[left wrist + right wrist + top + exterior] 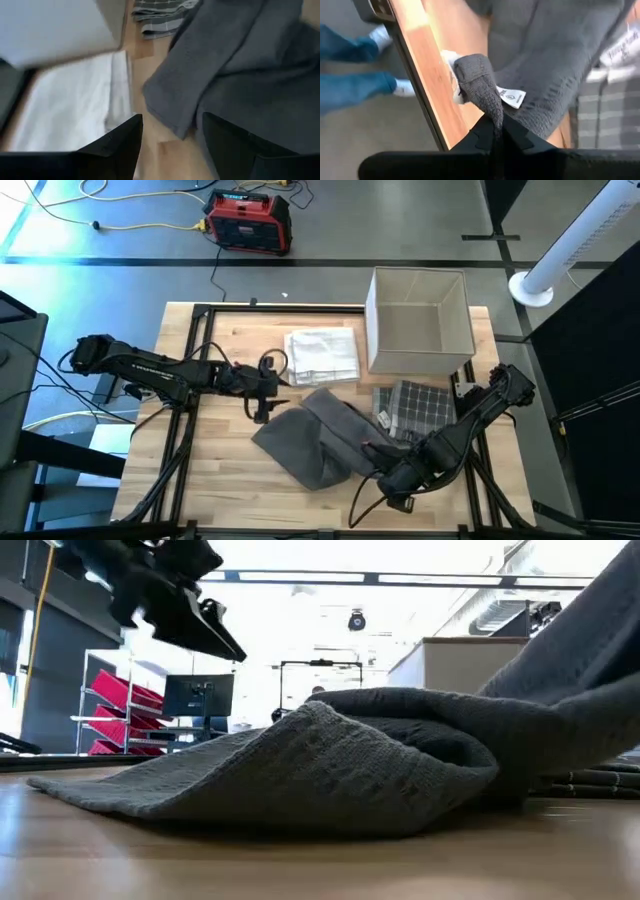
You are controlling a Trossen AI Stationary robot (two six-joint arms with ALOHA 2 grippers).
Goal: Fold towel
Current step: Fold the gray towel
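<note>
Small white label (511, 97) on grey towel (545, 65)

An open beige box (420, 320) stands at the table's (220, 470) far right. A folded white cloth (322, 355) lies just left of it; a checked cloth (418, 405) lies just in front. A red case (248, 222) sits on the floor beyond.

The grey towel (400, 755) runs off the low view's edge at 3 o'clock. A person's legs (350, 75), blurred, are cut off at 9 o'clock in the right wrist view.
</note>
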